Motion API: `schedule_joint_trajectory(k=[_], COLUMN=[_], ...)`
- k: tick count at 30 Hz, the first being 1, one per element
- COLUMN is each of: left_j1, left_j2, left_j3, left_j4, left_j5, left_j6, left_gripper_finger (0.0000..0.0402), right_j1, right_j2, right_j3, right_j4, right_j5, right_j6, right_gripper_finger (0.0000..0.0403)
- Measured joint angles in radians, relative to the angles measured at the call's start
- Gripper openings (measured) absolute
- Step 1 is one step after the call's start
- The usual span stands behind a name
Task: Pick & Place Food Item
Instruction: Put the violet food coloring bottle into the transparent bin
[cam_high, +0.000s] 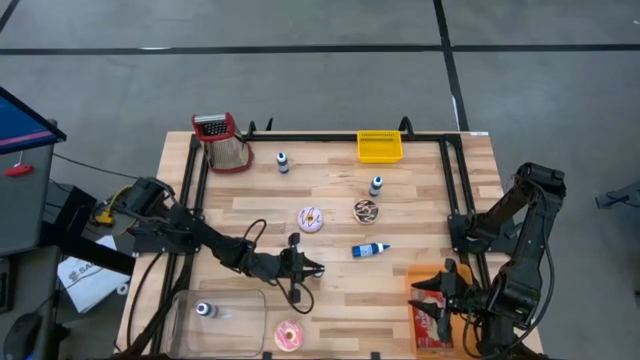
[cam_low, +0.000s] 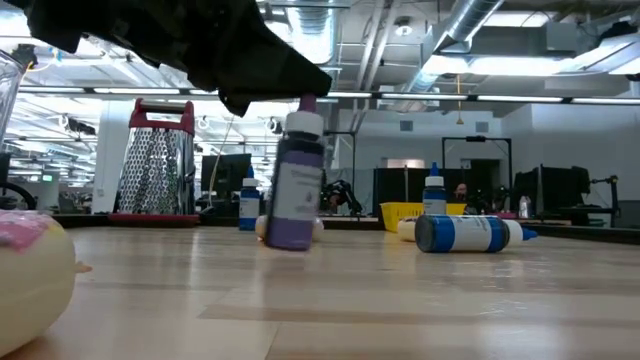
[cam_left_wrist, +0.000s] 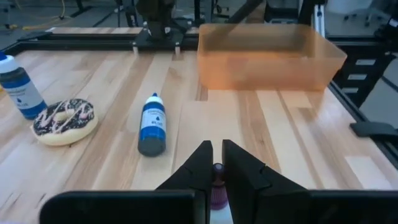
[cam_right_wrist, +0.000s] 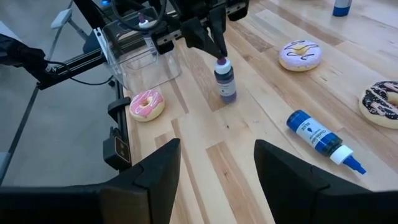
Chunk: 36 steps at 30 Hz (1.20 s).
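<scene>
A purple bottle (cam_right_wrist: 226, 84) with a white shoulder stands slightly tilted in the middle of the table's near half. My left gripper (cam_left_wrist: 217, 163) is shut on its top, also seen in the high view (cam_high: 300, 268). A pink donut (cam_high: 288, 335) lies near the front edge. A lilac-iced donut (cam_high: 311, 219) and a chocolate donut (cam_high: 366, 210) lie mid-table. My right gripper (cam_right_wrist: 217, 174) waits open over an orange bin (cam_high: 432, 315) at the near right. My left gripper pinches the bottle's small purple cap (cam_left_wrist: 217, 169) between its two fingertips (cam_right_wrist: 214, 46). The fingers come slanting down from the table's left. The bottle hangs tilted below them, its bottom (cam_low: 289, 243) at the tabletop; whether it rests there I cannot tell.
A blue bottle (cam_high: 370, 250) lies on its side right of the purple one. A clear tub (cam_high: 215, 315) holding a small bottle sits at the near left. A yellow tray (cam_high: 380, 147), a grater (cam_high: 225, 140) and two upright blue bottles (cam_high: 283, 162) (cam_high: 376, 185) stand farther back.
</scene>
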<state>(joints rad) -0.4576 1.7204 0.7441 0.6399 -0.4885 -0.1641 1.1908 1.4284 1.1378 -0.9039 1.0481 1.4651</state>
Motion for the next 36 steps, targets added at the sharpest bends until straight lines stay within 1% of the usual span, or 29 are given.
schedule_joint_trajectory(k=[9,13,18,27,31,34,36], left_j1=[0.000,0.000,0.000,0.010,0.025,0.037,0.054], left_j2=[0.009,0.007,0.007,0.000,-0.027,-0.080,-0.135], left_j3=[-0.001,-0.001,-0.001,-0.001,0.000,0.007,0.024], left_j4=[-0.005,-0.015,-0.030,-0.024,-0.041,-0.141,-0.269], left_j5=[-0.002,0.000,0.003,-0.008,-0.005,0.020,0.083], left_j6=[0.000,0.001,0.002,0.028,0.042,0.074,0.064], left_gripper_finger=[0.0022,0.0034,0.0071,0.0165,0.0198,0.0213,0.0218], right_j1=[0.000,0.000,0.000,0.000,0.000,0.000,0.000], right_j2=[0.000,0.000,0.000,0.000,0.000,0.000,0.000], right_j3=[0.000,0.000,0.000,0.000,0.000,0.000,0.001], right_j4=[0.000,-0.001,-0.001,0.000,0.000,0.000,0.000], right_j5=[0.000,0.000,0.000,0.000,0.000,0.000,0.000], right_j6=[0.000,0.000,0.000,0.000,0.001,0.001,0.001], right_gripper_finger=[0.0198,0.0198,0.0198,0.0198,0.0198,0.0198,0.0198])
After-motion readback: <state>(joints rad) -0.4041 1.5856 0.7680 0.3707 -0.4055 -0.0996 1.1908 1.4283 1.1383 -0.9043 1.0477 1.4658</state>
